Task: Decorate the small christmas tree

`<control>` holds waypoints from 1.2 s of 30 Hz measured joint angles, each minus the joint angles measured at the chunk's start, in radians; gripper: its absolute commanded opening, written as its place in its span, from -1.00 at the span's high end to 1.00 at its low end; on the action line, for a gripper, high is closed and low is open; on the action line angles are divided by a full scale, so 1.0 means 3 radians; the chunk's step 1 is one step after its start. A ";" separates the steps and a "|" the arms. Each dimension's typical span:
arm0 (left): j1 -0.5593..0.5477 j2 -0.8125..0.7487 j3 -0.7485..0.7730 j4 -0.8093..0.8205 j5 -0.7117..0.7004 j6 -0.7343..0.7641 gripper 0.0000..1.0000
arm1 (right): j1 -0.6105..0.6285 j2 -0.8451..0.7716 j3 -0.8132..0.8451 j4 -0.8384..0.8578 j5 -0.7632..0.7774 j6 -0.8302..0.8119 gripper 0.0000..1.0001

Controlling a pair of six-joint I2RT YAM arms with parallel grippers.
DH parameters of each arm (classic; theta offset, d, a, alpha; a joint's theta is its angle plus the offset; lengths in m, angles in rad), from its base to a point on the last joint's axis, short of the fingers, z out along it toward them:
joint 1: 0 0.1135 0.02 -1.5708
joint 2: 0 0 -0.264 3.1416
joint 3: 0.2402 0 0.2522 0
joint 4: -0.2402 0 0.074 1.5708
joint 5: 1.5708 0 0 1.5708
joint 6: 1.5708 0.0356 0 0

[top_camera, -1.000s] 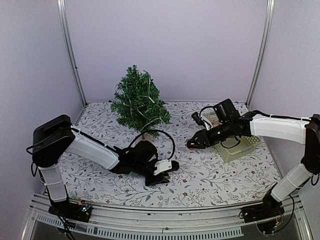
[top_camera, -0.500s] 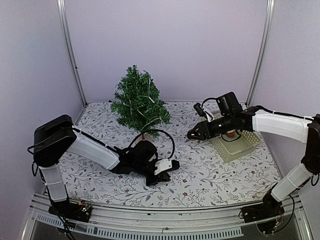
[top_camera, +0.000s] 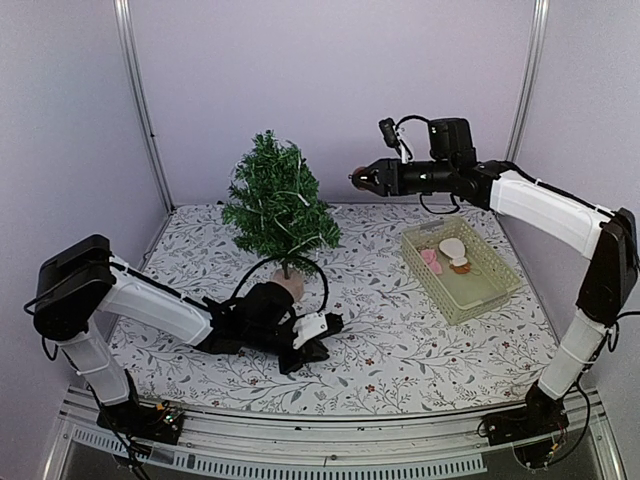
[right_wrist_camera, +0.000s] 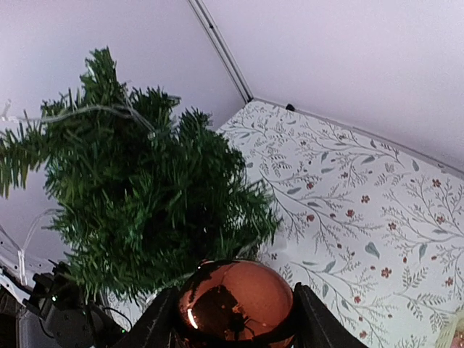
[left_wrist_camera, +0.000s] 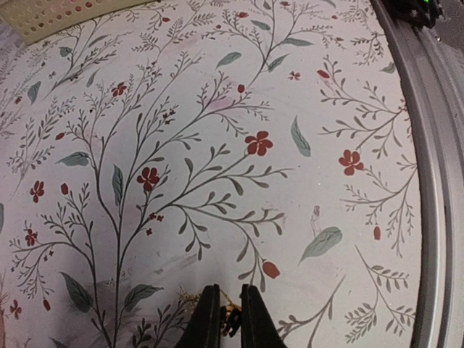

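Observation:
The small christmas tree (top_camera: 278, 205) stands at the back left on its pale round base (top_camera: 290, 285), with a thin light wire through its dark branches; the right wrist view shows the tree (right_wrist_camera: 138, 210) close ahead. My right gripper (top_camera: 362, 178) is raised to the right of the treetop, shut on a shiny copper ball (right_wrist_camera: 235, 301) that fills the gap between its fingers (right_wrist_camera: 156, 326). My left gripper (top_camera: 318, 335) lies low on the tablecloth in front of the tree. Its jaws are closed on a small dark ornament (left_wrist_camera: 232, 319) with a gold thread.
A pale yellow basket (top_camera: 482, 300) at the right holds a pink, a white and a brown ornament (top_camera: 452, 247). Its corner (left_wrist_camera: 58, 14) shows in the left wrist view. A metal rail (top_camera: 330, 440) runs along the table's near edge. Grey walls enclose the floral tablecloth.
My right arm rose from the basket and swung left to treetop height with the copper ball. My left gripper closed on the small ornament and rose slightly.

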 measured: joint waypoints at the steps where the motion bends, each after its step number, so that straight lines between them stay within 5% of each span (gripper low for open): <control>1: -0.0006 0.0000 -0.0003 0.0009 -0.0015 -0.0019 0.93 | -0.0006 0.0106 0.0142 0.0043 -0.0027 0.0027 0.41; 15: -0.0025 0.0000 -0.0014 0.0090 -0.0072 -0.0121 0.93 | 0.0083 0.1057 0.0917 0.0163 -0.0483 0.0202 0.41; 36: -0.0025 0.0000 -0.0046 0.0113 -0.0121 -0.0121 0.93 | 0.0256 0.1308 0.1193 -0.0248 -0.0561 -0.0511 0.27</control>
